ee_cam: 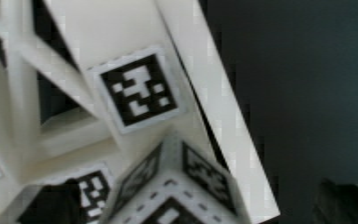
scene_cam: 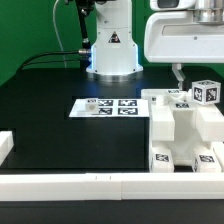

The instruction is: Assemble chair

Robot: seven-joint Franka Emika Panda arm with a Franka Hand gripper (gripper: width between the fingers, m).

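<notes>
The chair's white tagged parts stand joined in a blocky cluster at the exterior view's right, with a small tagged block on top. My gripper hangs just above that block. One finger shows beside the block with a gap between them, and the other finger is hidden. The jaws stand open, holding nothing. In the wrist view the chair parts fill most of the picture at close range, with slanted white bars and several tags. My fingers show at the bottom corners there.
The marker board lies flat on the black table beside the chair parts. A long white rail edges the table's front, with a white block at the exterior view's left. The robot base stands behind.
</notes>
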